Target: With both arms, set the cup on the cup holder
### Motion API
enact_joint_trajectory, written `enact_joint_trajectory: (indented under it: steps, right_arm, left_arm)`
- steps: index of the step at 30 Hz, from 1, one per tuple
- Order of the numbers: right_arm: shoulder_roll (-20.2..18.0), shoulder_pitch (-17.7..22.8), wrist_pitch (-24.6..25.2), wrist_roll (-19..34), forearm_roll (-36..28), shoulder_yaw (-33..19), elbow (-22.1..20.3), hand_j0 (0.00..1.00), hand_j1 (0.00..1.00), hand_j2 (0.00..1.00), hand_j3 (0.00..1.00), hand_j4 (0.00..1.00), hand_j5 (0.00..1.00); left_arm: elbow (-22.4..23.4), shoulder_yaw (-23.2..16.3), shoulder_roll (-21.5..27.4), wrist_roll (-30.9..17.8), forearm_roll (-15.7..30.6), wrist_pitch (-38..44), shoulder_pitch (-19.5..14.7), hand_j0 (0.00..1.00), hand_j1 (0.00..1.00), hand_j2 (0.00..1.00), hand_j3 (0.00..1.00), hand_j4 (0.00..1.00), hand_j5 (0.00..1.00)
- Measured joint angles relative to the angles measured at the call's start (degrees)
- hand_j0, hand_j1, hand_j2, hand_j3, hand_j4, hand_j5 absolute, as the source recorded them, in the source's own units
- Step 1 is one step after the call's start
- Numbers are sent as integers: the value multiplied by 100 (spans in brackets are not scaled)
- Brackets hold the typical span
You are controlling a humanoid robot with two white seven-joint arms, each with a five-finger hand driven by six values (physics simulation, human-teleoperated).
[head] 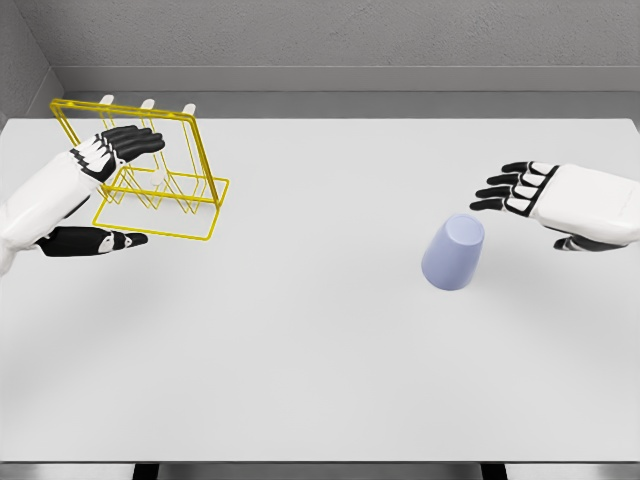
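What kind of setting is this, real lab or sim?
Likely a simulated tabletop test cell: a flat white table against plain grey walls, bearing only a lavender cup and a yellow wire cup holder, with the left hand and right hand open.

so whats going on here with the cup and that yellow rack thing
A two-armed robot is set to put the lavender cup on the yellow wire cup holder. Neither is held yet. The right hand is open just right of the cup, which stands upside down on the white table. The left hand is open around the holder's left side.
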Motion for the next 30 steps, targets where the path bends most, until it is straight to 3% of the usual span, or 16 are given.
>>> enact_joint_trajectory:
  steps: [7,11,15,19,24,30]
  right_arm:
    - [35,-88,1,16,6,-169,4,100,100,100,100,100,100]
    - [25,-841,-3,311,14,-53,0,100,100,100,100,100,100]
    - [-79,-1673,-5,97,48,725,5,100,100,100,100,100,100]
    - [-26,-2350,4,828,61,1571,21,100,100,100,100,100,100]
    - [239,-2566,-4,1331,236,2260,186,100,100,100,100,100,100]
    - [602,-2795,-2,1431,259,2446,277,100,100,100,100,100,100]
  left_arm:
    - [-1,0,-23,12,1,0,26,100,100,100,100,100,100]
    - [-1,0,-84,13,3,0,35,100,100,100,100,100,100]
    - [-11,-3,-198,19,11,0,131,100,100,100,100,100,100]
    - [-51,-81,-329,29,350,0,369,100,100,100,100,100,100]
    - [-59,-566,-489,40,665,1,378,100,100,100,100,100,100]
    - [183,-1352,-477,38,730,1,343,100,100,100,100,100,100]
